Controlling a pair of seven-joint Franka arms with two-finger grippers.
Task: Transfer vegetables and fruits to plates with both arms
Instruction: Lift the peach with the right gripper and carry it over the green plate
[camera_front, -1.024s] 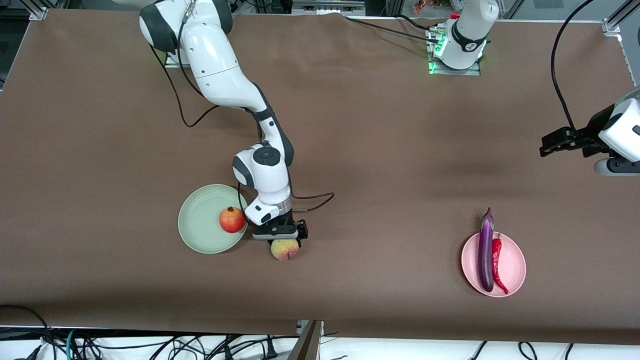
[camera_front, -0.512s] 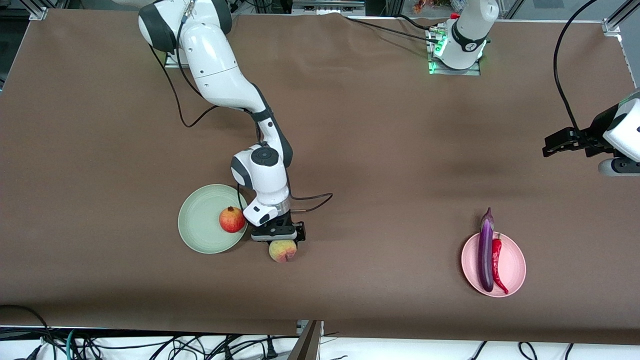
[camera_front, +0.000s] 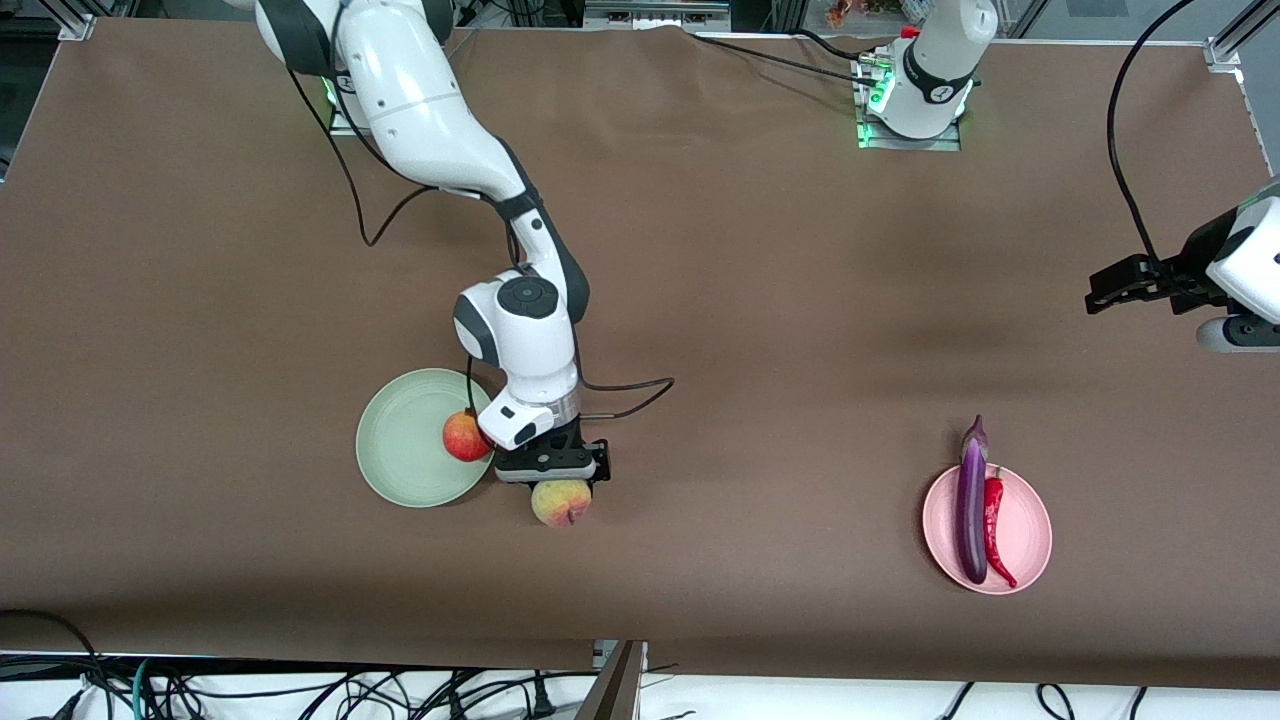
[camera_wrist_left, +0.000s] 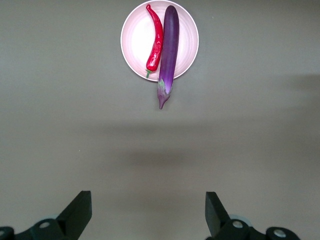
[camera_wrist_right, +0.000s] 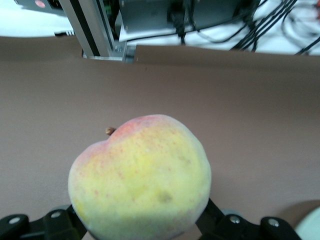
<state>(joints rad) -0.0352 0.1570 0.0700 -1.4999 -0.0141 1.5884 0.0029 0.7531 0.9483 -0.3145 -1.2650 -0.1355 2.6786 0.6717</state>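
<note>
Pomegranate (camera_front: 465, 437) at green plate's (camera_front: 405, 445) near rim.

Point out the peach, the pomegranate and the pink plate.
peach (camera_front: 560, 502), front view, its rounded top.
pomegranate (camera_front: 462, 437), front view, its visible red side.
pink plate (camera_front: 1030, 525), front view, bare surface beside the chili.

Your worktop (camera_front: 760, 300) is covered in plain brown matte sheeting, slightly rippled near the arm bases. Directly on it you have a mint green plate (camera_front: 405, 450) toward the right arm's end and a pink plate (camera_front: 1025, 520) toward the left arm's end, well apart.
</note>
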